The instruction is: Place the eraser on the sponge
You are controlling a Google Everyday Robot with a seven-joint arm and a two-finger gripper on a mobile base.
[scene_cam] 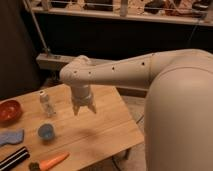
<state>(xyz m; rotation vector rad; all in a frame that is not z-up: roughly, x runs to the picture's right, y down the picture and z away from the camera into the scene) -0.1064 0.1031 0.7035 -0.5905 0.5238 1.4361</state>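
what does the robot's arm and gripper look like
The arm is a thick, smooth, cream-white tube with a row of small dark dots along it and a rounded joint. The gripper, over the wooden table, is the same colour with short tapered fingers. No loose cables show.
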